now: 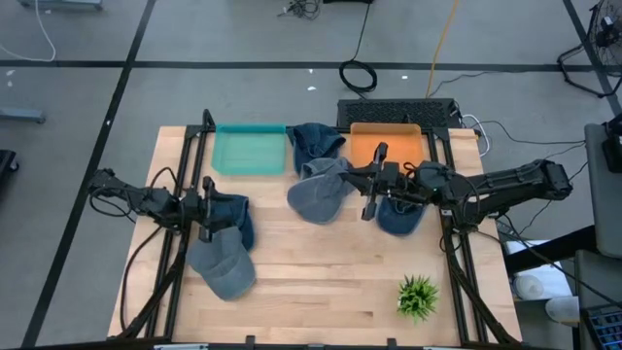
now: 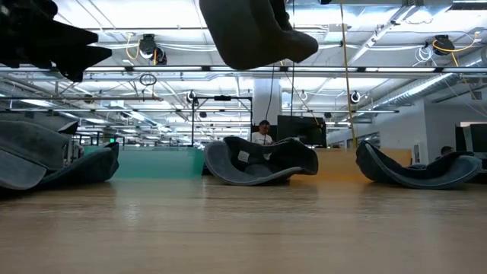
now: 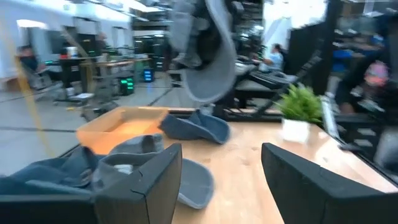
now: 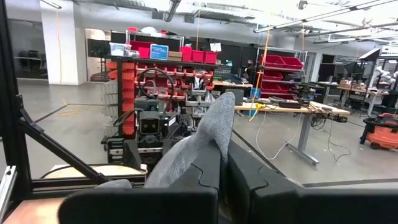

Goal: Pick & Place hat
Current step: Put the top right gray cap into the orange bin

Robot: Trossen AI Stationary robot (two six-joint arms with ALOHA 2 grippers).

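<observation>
High view: right end effector (image 1: 370,181) clamped on grey hat (image 1: 321,190), lifted at 12 o'clock of desk (image 1: 321,292). Left end effector (image 1: 207,209) parted, empty, at 9 o'clock.

Bare wood lower-center of table (image 1: 321,292) = free room; plant (image 1: 418,297) blocks lower right, hats (image 1: 224,267) lower left, trays (image 1: 250,151) up top.

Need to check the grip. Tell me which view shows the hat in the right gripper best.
Right wrist view: the grey hat is pinched between the shut fingers. High view shows it dangling at the right gripper; low view shows only its underside; left wrist view shows it hanging, blurred.
</observation>
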